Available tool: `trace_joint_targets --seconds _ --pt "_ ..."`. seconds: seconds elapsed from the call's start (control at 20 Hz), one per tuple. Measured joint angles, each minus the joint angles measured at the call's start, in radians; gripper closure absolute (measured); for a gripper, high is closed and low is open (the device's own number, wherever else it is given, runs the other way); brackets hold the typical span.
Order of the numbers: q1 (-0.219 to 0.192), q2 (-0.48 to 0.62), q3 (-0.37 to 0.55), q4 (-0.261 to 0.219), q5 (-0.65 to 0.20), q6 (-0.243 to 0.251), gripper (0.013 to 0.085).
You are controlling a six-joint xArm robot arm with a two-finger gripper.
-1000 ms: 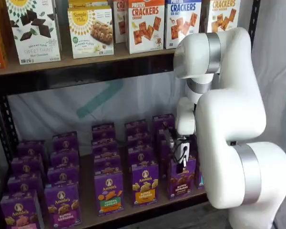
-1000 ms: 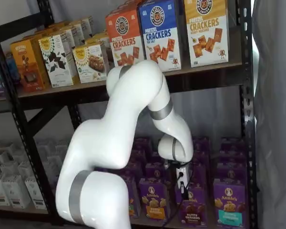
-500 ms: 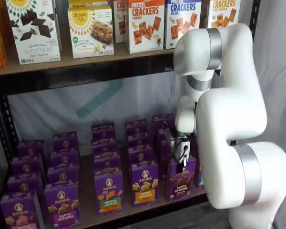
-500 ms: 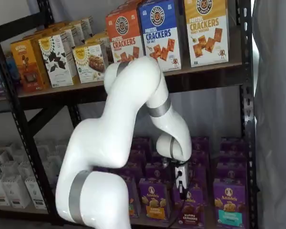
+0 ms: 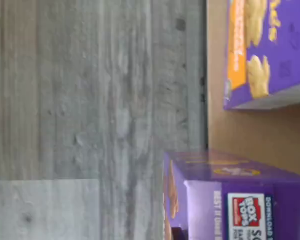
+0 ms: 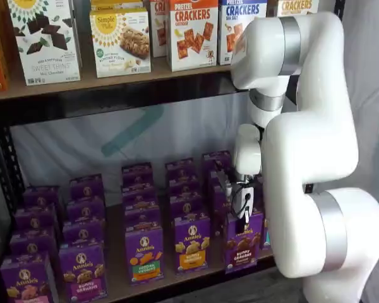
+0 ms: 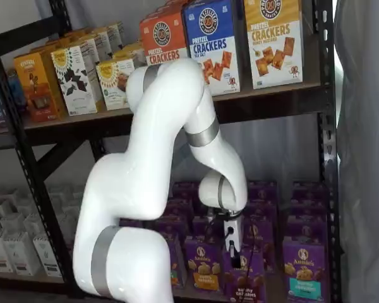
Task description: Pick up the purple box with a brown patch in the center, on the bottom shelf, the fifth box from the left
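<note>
The purple box, an Annie's bunny grahams carton with dark brown cookies on its front, stands at the front right of the bottom shelf. It sits forward of its row, over the shelf's front edge. It also shows in a shelf view. My gripper comes down on its top, black fingers shut on it; it also shows in a shelf view. The wrist view shows a purple carton top with a Box Tops mark close under the camera.
Rows of purple Annie's cartons fill the bottom shelf, with an orange-labelled one just left of the held box and a teal-labelled one to its right. Cracker boxes stand on the shelf above. The wrist view shows grey floor.
The purple box has come forward out of its row toward the shelf's front edge, with the gripper on it. The arm's upper joints have risen and swung.
</note>
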Motion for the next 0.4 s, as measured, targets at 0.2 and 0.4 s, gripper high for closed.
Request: trace_joint_targets --seconds 0.2,0.4 --pt "0.017 -0.08 0.095 0.009 -0.009 0.008 0.069" --pt "0.028 -0.141 0.163 0.019 -0.012 0.01 0.069"
